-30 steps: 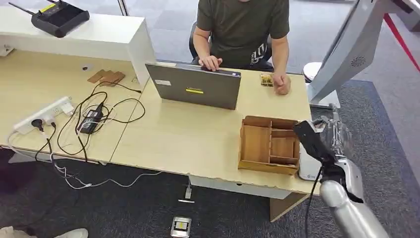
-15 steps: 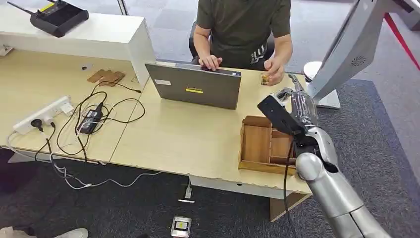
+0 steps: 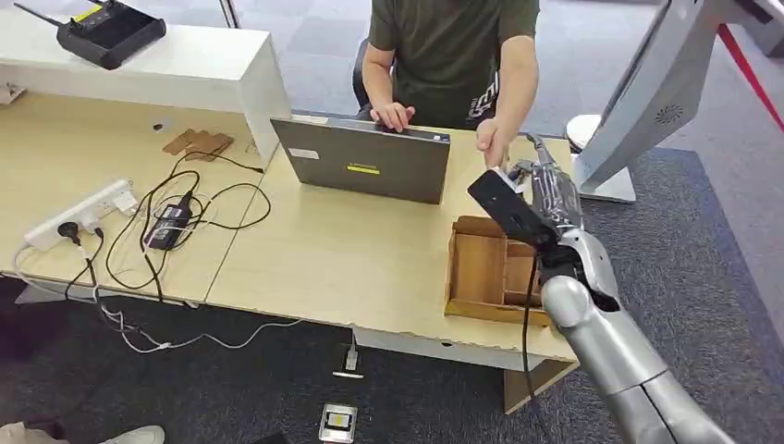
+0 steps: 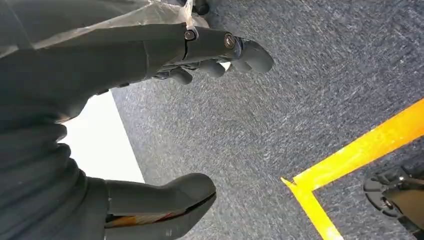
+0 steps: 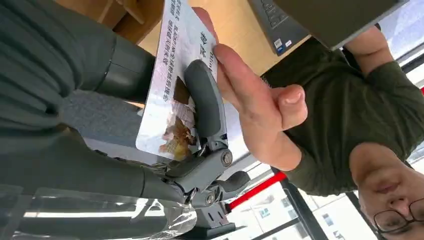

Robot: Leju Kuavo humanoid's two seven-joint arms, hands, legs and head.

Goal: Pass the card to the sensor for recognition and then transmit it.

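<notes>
right hand: silver-armed right hand (image 3: 545,190) raised over the desk's 3 o'clock side, pinching the white printed card (image 5: 175,75) between thumb and a dark finger (image 5: 204,100)
card: white plastic, printed text plus a small brownish picture; above the desk, at 12 o'clock of the wooden tray, in the right hand; person's fingers touch its far edge
person's hand: person in a dark green T-shirt seated at 12 o'clock; one hand (image 3: 492,143) reaches to the card, the other on the laptop
left hand: hanging left hand (image 4: 150,65) over the floor, fingers loosely apart, nothing in it
desk: light wood-laminate desk (image 3: 351,250); grey laptop (image 3: 365,166) at 12 o'clock; compartmented wooden tray (image 3: 495,268) at 3 o'clock near the front edge; white power strip (image 3: 79,215) with tangled black cables at 9 o'clock
room: dark grey-blue carpet (image 3: 721,277), yellow floor tape (image 4: 350,160), white raised shelf with a black router (image 3: 111,32) at 10 o'clock
</notes>
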